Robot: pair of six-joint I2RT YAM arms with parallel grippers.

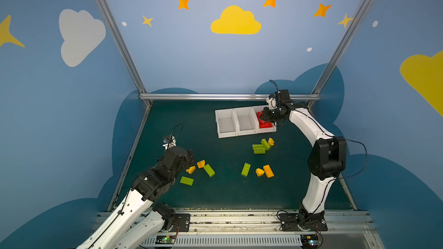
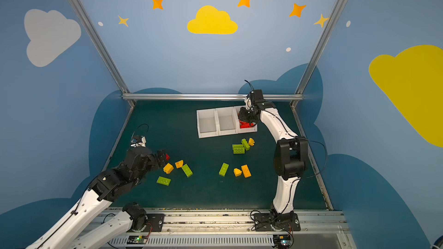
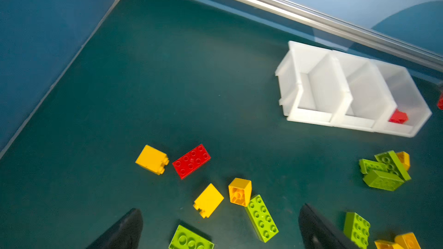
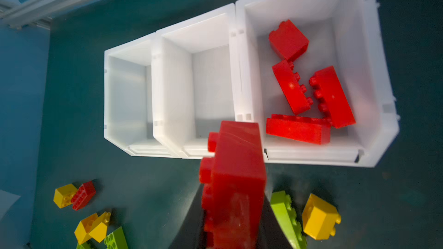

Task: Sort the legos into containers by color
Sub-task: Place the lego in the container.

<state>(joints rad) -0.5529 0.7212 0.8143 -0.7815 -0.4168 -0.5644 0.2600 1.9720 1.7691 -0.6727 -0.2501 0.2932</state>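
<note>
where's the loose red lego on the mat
In the left wrist view the red lego lies studs-up on the mat beside a yellow block, ahead of the open left gripper, on the robot's left side.

Three bins (image 4: 177, 87) (white), six red bricks (image 4: 332, 97)

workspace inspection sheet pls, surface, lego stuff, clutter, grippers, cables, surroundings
surface: dark green mat, no spills seen
job's things: three joined white bins; four red bricks in the end bin by the right arm, other two empty; green bricks, yellow bricks and one loose red brick on mat
clutter: nothing seen
grippers: left gripper, fingers apart, above loose bricks; right gripper, fingers shut on held red brick over bins
cables: black cable looped at left wrist, second cable along right arm
surroundings: blue walls with clouds, stars; aluminium frame
</note>
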